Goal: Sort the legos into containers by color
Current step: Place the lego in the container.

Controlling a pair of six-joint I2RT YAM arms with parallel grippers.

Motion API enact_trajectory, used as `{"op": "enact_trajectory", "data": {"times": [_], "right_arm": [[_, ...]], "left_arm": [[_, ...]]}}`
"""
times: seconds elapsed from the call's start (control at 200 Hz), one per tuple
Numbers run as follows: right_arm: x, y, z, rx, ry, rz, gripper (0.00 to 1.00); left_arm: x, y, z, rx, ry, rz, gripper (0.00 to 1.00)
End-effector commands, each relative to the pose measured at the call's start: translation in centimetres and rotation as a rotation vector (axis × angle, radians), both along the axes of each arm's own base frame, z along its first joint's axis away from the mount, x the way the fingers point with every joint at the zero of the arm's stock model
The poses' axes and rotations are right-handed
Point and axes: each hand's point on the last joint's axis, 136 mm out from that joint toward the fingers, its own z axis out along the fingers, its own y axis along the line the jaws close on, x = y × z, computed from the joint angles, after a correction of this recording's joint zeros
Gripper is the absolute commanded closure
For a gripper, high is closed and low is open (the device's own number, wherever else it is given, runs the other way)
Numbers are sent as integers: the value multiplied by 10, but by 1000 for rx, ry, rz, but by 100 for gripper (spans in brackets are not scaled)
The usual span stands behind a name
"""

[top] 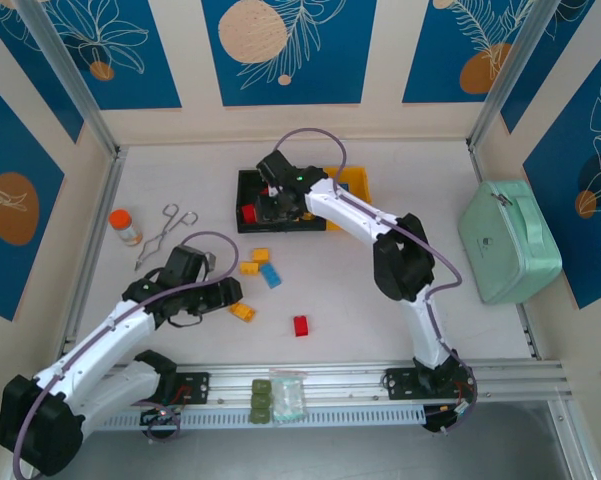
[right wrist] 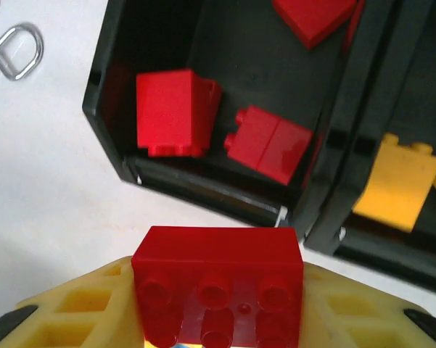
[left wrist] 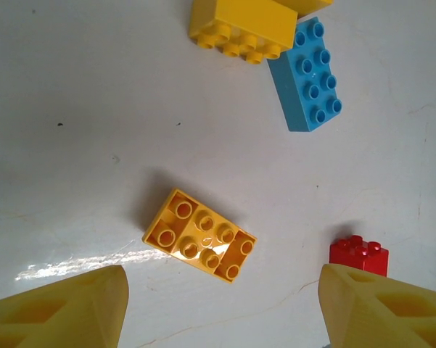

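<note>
A red brick (right wrist: pixel 218 283) is pinched in the right fingers (right wrist: pixel 65 312) near the black bin (right wrist: pixel 112 109), reds already lodged inside, while five loose bricks (top: pixel 270 275) are left on the desk (left wrist: pixel 72 109) below the spread left fingers (left wrist: pixel 65 308).

The joined bins (top: pixel 242 190) sit at the table's (top: pixel 330 290) far middle; loose bricks (top: pixel 270 276) lie before them, a case (top: pixel 508 240) right, tongs (top: pixel 158 238) and a bottle (top: pixel 126 227) left.

White table (top: pixel 360 290) holds legos (top: pixel 270 276), containers (top: pixel 242 196), mint case (top: pixel 508 240).
</note>
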Motion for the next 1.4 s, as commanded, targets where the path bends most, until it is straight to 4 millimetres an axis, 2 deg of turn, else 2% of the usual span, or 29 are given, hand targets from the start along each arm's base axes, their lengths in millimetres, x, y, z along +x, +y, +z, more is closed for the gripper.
{"op": "enact_trajectory", "data": {"times": [0.0, 0.3, 0.575, 0.795, 1.08, 1.236, 1.396], "right_arm": [[11, 5, 1, 2, 21, 21, 56], [52, 14, -9, -15, 7, -15, 53], [67, 15, -9, -4, -18, -29, 50], [68, 14, -8, -12, -29, -30, 41], [67, 16, 14, -3, -70, -18, 39], [57, 15, 29, -5, -92, -4, 40], [36, 12, 48, 8, -117, 22, 40]], "left_arm": [[-9, 5, -8, 10, 32, 19, 31], [-13, 6, -12, 0, 43, 33, 31], [-13, 6, -14, -1, 46, 35, 31], [-12, 6, -14, -3, 47, 38, 31], [-11, 5, -14, -7, 44, 41, 31], [-9, 5, -13, -4, 38, 44, 31], [-5, 5, -11, 2, 25, 46, 31]]}}
